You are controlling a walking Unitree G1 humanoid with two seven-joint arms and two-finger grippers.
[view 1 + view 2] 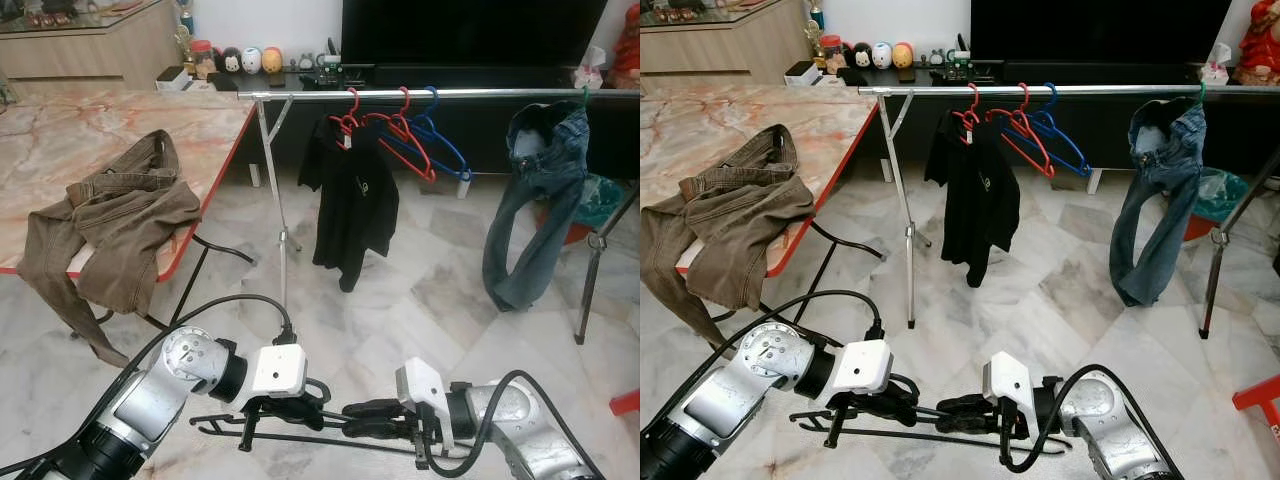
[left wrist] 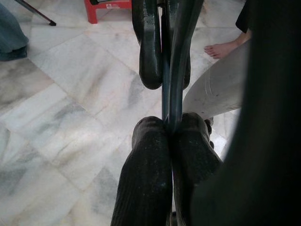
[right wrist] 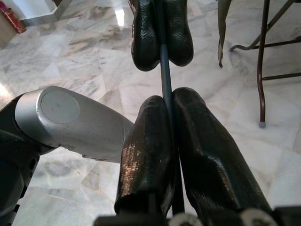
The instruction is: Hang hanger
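Black hanger (image 1: 300, 437) held low in front of the body, well short of the rail (image 1: 440, 94); hanging not yet done. Left gripper (image 1: 300, 405) fingers pinched on its bar; right gripper (image 1: 365, 418) fingers likewise clamped on the bar, facing the left pair, near but apart. Remaining: raise, hook over rail beside the red hangers (image 1: 385, 130). Hanger's hook hard to make out against the fingers.

Head stereo downward (wrists close-up)
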